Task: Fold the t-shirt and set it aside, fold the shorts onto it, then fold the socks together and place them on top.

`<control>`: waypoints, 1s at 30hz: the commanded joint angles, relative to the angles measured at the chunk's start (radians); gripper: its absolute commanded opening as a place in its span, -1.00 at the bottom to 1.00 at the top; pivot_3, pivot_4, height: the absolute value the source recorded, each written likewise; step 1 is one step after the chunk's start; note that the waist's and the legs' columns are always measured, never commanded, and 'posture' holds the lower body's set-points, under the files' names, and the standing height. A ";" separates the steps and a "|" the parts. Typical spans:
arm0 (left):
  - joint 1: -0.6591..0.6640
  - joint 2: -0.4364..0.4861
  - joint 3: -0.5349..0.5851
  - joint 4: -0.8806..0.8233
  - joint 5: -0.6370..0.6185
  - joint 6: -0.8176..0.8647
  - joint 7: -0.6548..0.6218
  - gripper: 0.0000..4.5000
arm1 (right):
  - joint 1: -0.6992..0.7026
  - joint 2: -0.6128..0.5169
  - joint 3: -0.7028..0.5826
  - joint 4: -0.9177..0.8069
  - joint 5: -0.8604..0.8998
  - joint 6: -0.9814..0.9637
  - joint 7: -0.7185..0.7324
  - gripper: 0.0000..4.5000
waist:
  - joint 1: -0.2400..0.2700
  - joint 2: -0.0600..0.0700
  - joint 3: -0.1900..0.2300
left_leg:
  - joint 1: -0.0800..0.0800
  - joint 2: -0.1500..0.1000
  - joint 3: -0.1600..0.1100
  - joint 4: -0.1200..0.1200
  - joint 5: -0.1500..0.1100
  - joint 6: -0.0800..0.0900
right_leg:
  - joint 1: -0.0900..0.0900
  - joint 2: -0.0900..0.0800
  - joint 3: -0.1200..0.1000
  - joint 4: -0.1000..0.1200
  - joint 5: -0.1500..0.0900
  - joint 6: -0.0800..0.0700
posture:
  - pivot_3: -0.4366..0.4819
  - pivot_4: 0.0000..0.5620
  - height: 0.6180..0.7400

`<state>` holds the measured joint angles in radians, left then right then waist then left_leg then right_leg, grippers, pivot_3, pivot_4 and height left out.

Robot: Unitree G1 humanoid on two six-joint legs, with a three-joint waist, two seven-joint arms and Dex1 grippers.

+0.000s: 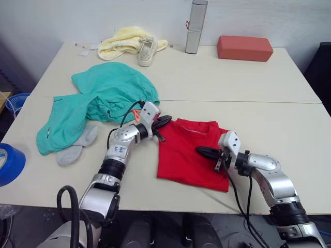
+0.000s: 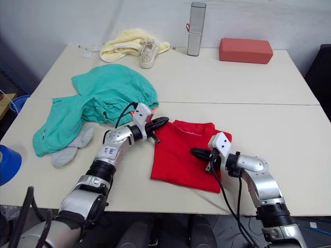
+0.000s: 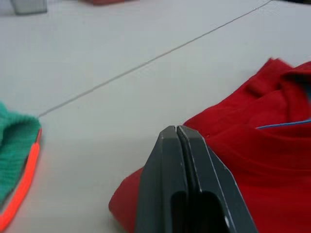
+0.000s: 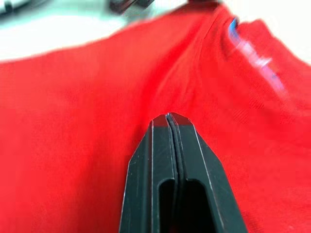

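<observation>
The red t-shirt (image 1: 189,157) lies folded into a rough rectangle at the table's front centre. My left gripper (image 1: 166,120) is shut, its tip at the shirt's far left corner with nothing between the fingers; in the left wrist view the t-shirt (image 3: 262,160) lies just beyond the closed tip. My right gripper (image 1: 202,151) is shut too, resting over the shirt's right half, with red cloth (image 4: 73,121) under it. The teal shorts (image 1: 103,95) lie crumpled to the left, coral drawstring (image 1: 135,114) showing. The grey socks (image 1: 77,147) lie at the shorts' front edge.
At the table's far side are a pale yellow cloth (image 1: 121,42), a beige sneaker (image 1: 147,50), a silver bottle (image 1: 195,26) and a red block (image 1: 244,48). A blue tape roll (image 1: 8,163) sits at the front left edge. A seam (image 1: 243,102) crosses the table.
</observation>
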<state>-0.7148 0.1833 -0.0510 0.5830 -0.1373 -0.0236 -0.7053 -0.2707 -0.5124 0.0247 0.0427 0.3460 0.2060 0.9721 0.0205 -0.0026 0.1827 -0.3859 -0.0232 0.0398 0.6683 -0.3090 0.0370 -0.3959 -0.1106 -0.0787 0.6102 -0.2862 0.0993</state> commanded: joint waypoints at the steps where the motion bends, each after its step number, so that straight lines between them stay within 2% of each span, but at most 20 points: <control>1: 0.058 0.015 -0.032 -0.183 -0.065 0.026 -0.125 -0.99 | -0.055 0.000 -0.025 0.007 0.018 0.008 -0.003 -1.00 | 0.000 0.000 0.000 | 0.000 0.000 0.000 0.000 0.000 0.000 | 0.000 0.000 0.000 0.000 0.000 0.000 | -0.05 -0.47 1.00; 4: 0.102 0.006 -0.079 -0.229 -0.053 0.041 -0.159 -0.99 | -0.096 0.006 0.006 0.086 -0.037 -0.014 -0.024 -1.00 | 0.002 0.000 0.000 | 0.000 0.000 0.000 0.000 0.000 0.000 | 0.000 0.000 0.001 0.000 0.000 0.000 | -0.05 -0.47 1.00; 7: 0.111 -0.022 -0.112 -0.216 -0.028 0.053 -0.134 -0.99 | -0.122 0.020 0.016 0.155 -0.075 -0.043 -0.049 -1.00 | 0.006 0.000 0.000 | -0.001 0.000 -0.001 0.001 0.000 0.001 | 0.001 -0.001 0.002 -0.001 0.000 0.000 | -0.05 -0.47 1.00; 10: 0.104 -0.048 -0.122 -0.175 -0.001 0.052 -0.089 -0.99 | -0.137 0.032 0.005 0.192 -0.094 -0.055 -0.079 -1.00 | 0.003 0.000 0.000 | -0.001 -0.001 -0.001 0.001 0.000 0.001 | 0.001 -0.001 0.002 0.000 0.000 0.000 | -0.05 -0.47 1.00; 14: 0.070 -0.060 -0.100 -0.020 0.077 0.051 0.074 -0.99 | -0.146 0.053 -0.073 0.232 -0.068 -0.040 -0.171 -1.00 | 0.003 0.000 0.000 | 0.000 -0.001 -0.001 0.001 0.001 0.001 | 0.001 -0.001 0.001 0.001 0.000 0.000 | -0.05 -0.47 1.00; 17: 0.072 -0.048 -0.078 0.006 0.078 0.077 0.115 -0.99 | -0.140 0.060 -0.129 0.252 -0.031 -0.015 -0.207 -1.00 | 0.003 0.000 0.000 | 0.000 -0.001 0.000 0.001 0.001 0.001 | 0.001 -0.001 0.001 0.001 0.000 0.000 | -0.05 -0.47 1.00; 25: 0.100 -0.032 -0.045 -0.025 0.056 0.087 0.117 -0.99 | -0.137 0.039 -0.205 0.369 -0.067 -0.086 -0.305 -1.00 | 0.000 0.000 0.000 | 0.002 -0.001 0.000 0.000 0.001 0.001 | 0.002 -0.001 0.002 0.001 0.000 0.000 | -0.05 -0.47 1.00; 30: 0.105 -0.026 -0.021 -0.075 0.024 0.050 0.080 -0.99 | -0.137 0.021 -0.253 0.362 -0.024 -0.121 -0.282 -1.00 | 0.000 0.000 0.000 | 0.002 -0.001 0.000 0.000 0.001 0.001 | 0.002 -0.001 0.003 0.001 0.000 0.000 | -0.05 -0.47 1.00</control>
<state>-0.6243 0.1444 -0.0884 0.5293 -0.0922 0.0400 -0.6085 -0.4113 -0.4716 -0.1865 0.4191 0.2981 0.1112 0.6775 0.0204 -0.0022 0.1822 -0.3842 -0.0240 0.0398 0.6684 -0.3081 0.0381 -0.3940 -0.1117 -0.0757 0.6111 -0.2861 0.0994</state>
